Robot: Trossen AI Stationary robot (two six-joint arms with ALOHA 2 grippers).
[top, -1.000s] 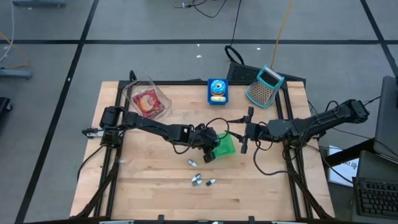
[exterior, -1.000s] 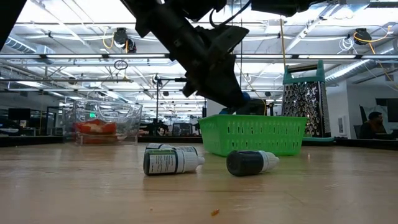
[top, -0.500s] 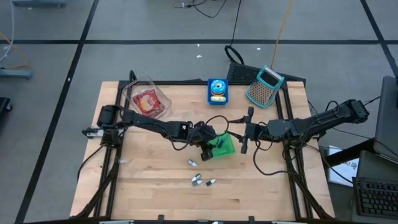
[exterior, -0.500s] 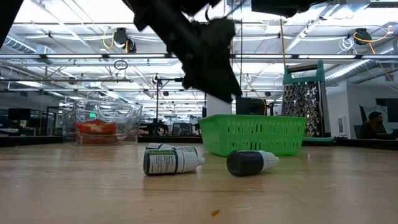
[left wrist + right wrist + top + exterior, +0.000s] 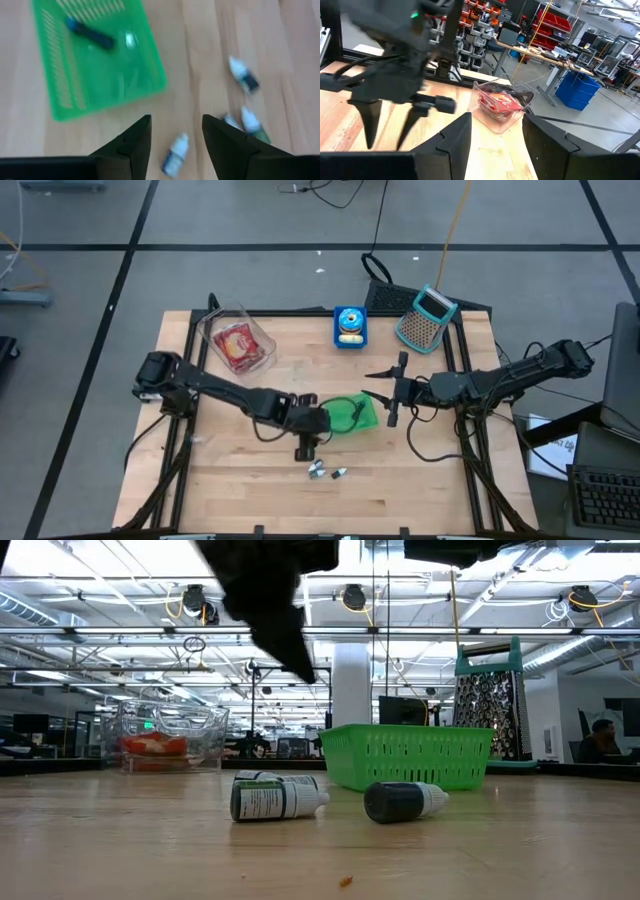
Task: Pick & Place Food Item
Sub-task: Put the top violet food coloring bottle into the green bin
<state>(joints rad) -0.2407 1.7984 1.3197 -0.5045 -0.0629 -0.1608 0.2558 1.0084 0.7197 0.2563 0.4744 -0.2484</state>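
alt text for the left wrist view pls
The left tool, fingers open and empty, hangs above a wooden table. Beneath it sits a green basket holding one dark bottle; four small dropper bottles lie on the wood outside the basket.

Wooden table point(image 5: 230, 490) holds green basket point(image 5: 358, 415) mid-table, small bottles point(image 5: 325, 470) toward near edge, clear container point(image 5: 238, 342) far-left, blue box point(image 5: 349, 326) and grater point(image 5: 426, 320) at far edge.

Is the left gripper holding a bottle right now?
No. The left gripper is open and empty above the table, with one dark bottle lying in the green basket.
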